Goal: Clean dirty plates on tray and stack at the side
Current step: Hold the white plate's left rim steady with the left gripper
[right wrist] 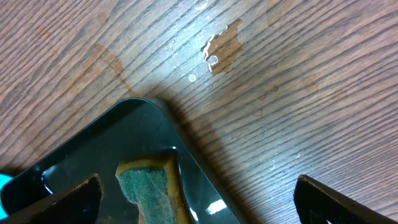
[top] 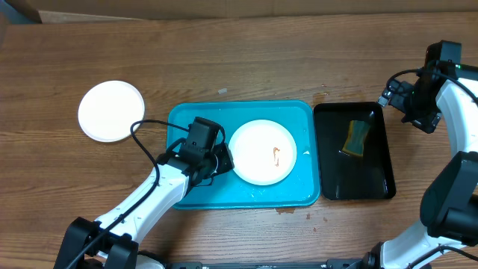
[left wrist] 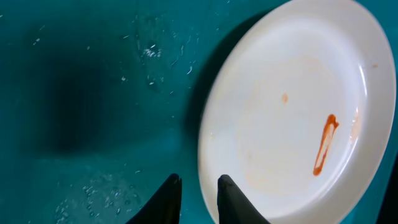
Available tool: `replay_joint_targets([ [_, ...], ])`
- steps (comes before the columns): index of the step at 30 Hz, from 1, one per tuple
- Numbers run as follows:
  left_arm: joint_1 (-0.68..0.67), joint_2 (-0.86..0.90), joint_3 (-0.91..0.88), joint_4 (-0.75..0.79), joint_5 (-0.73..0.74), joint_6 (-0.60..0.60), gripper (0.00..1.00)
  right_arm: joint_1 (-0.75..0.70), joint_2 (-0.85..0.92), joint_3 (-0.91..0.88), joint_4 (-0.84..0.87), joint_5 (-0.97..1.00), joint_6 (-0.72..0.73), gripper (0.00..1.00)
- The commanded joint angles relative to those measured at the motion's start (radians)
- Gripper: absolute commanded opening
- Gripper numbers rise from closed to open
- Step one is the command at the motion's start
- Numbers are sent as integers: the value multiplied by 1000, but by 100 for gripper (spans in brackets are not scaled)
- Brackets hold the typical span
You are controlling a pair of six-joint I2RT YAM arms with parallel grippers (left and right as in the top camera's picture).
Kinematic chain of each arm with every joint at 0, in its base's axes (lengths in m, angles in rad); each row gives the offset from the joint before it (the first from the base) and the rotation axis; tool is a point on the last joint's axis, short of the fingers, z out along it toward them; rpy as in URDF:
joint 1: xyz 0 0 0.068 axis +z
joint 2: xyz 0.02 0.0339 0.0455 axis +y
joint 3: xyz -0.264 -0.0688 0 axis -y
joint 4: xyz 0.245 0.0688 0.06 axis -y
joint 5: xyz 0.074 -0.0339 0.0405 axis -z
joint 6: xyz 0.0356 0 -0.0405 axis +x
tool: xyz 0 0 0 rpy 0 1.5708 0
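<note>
Dirty white plate: lies flat in turquoise tray, right of centre, with red sauce smear. Likely rigid, light, slick where wet; thin rim is only hold.
Left gripper: fingers narrowly parted, empty, at plate rim.
Right gripper: spread wide, empty, near sponge.

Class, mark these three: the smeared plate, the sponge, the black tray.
smeared plate (top: 254, 153): overhead view, bare white centre.
sponge (top: 356, 138): overhead view, middle of its top.
black tray (top: 358, 179): overhead view, bare lower floor.
</note>
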Motion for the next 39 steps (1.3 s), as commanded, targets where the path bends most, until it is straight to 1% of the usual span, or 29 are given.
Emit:
replay_joint_targets([
  [1, -6, 8, 91, -46, -50, 48, 23, 2, -23, 17, 5, -5, 3, 100],
  [5, -6, 19, 207, -180, -88, 107, 26, 2, -23, 17, 5, -5, 3, 100],
  [7, -5, 37, 268, -241, -90, 148, 30, 2, -23, 17, 5, -5, 3, 100],
  [11, -6, 91, 353, -299, -90, 243, 35, 2, -23, 17, 5, -5, 3, 100],
  [12, -6, 108, 367, -302, -90, 267, 35, 2, -23, 17, 5, -5, 3, 100],
  [15, -6, 161, 382, -292, -90, 280, 31, 2, -23, 17, 5, -5, 3, 100],
  [22, -6, 312, 381, -251, -81, 279, 32, 2, -23, 17, 5, -5, 3, 100],
  [26, -6, 373, 382, -213, -13, 280, 31, 2, -23, 17, 5, -5, 3, 100],
  [28, -6, 383, 381, -201, -2, 275, 30, 2, -23, 17, 5, -5, 3, 100],
  [33, -6, 383, 382, -168, -4, 253, 15, 2, -23, 17, 5, -5, 3, 100],
  [36, -6, 384, 381, -140, -13, 254, 17, 2, -23, 17, 5, -5, 3, 100],
  [39, -6, 384, 381, -131, -39, 254, 16, 2, -23, 17, 5, -5, 3, 100],
])
